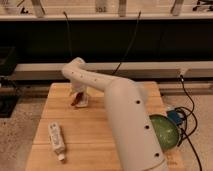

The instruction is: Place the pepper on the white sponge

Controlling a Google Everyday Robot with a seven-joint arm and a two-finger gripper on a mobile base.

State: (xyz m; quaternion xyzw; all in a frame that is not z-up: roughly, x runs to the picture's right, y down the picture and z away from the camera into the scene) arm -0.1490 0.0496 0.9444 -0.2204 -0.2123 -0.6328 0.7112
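The pepper (75, 100) is a small dark-red sliver at the far left of the wooden table (100, 130), just under the end of my arm. It lies against or just over the left edge of the white sponge (84, 103), a small pale pad partly hidden by the gripper. My gripper (79, 96) hangs directly above the pepper and sponge at the end of the white arm. I cannot tell whether the pepper rests on the sponge or hangs from the gripper.
A white labelled bottle (56, 140) lies on the front left of the table. A large green bowl (165, 131) sits at the right edge, partly behind my arm. Black cables (187, 107) run off the right side. A dark shelf lies behind the table.
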